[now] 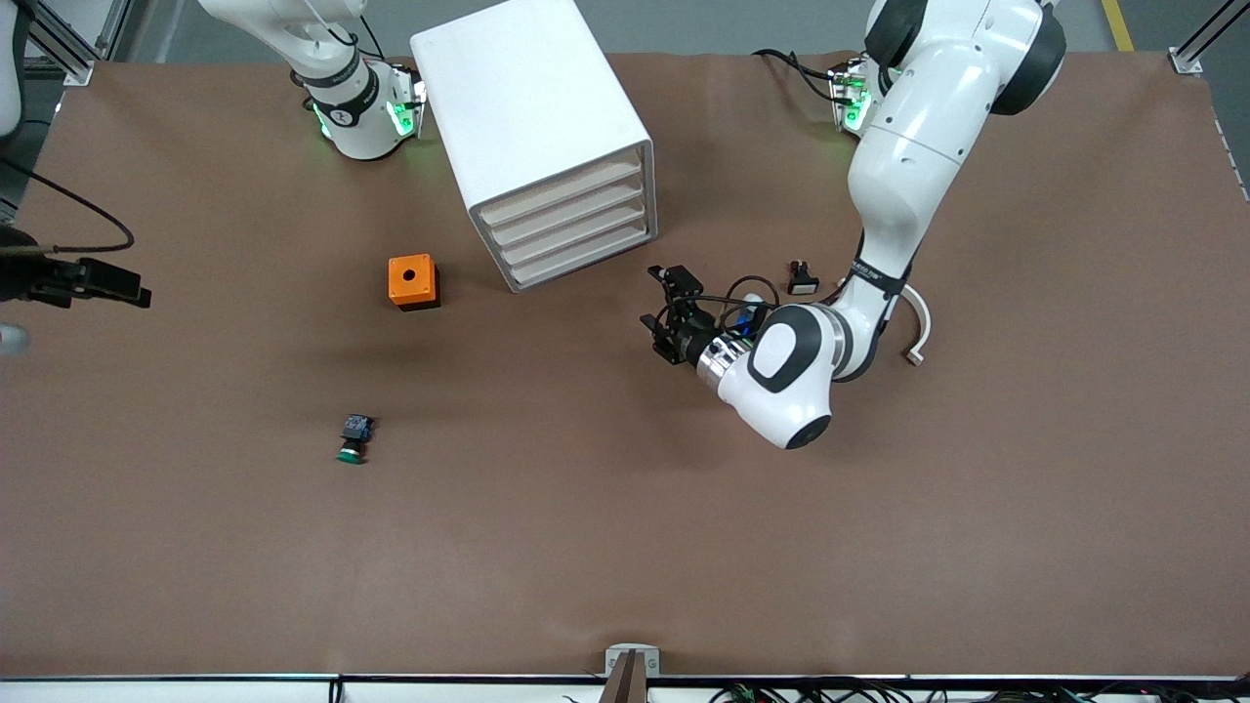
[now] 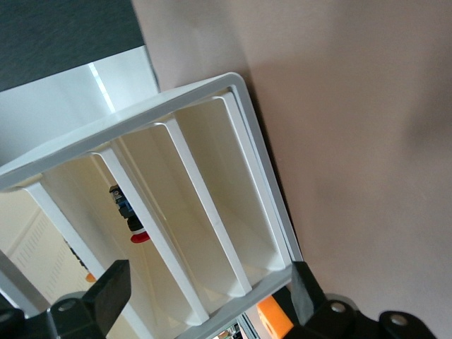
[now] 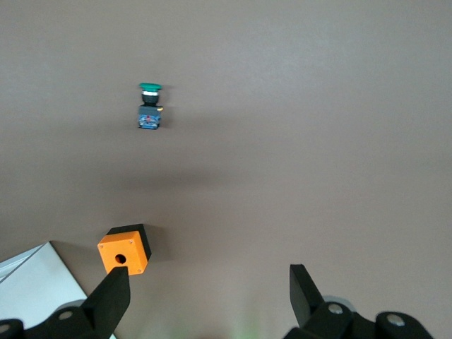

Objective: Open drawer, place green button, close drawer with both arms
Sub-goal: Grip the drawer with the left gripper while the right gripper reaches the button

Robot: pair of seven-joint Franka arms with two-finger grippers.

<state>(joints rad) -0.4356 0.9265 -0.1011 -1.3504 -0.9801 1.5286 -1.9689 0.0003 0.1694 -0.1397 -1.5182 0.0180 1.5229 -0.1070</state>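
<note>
The white cabinet (image 1: pixel 532 117) stands near the robots' bases, and its four open-fronted drawers (image 1: pixel 576 229) are all pushed in. My left gripper (image 1: pixel 652 298) is open and empty, above the table in front of the drawers; its wrist view shows the drawer fronts (image 2: pixel 205 205) between its open fingers (image 2: pixel 116 286). The green-capped button (image 1: pixel 354 439) lies on the table, nearer to the front camera than the orange box (image 1: pixel 413 281). My right gripper (image 3: pixel 208 282) is open and empty, high over the table, looking down on the button (image 3: pixel 149 106).
A small black piece with a white face (image 1: pixel 803 279) and a white curved strip (image 1: pixel 918 332) lie beside the left arm's forearm. A red-capped part (image 2: pixel 131 222) shows inside one drawer. The orange box also shows in the right wrist view (image 3: pixel 125 250).
</note>
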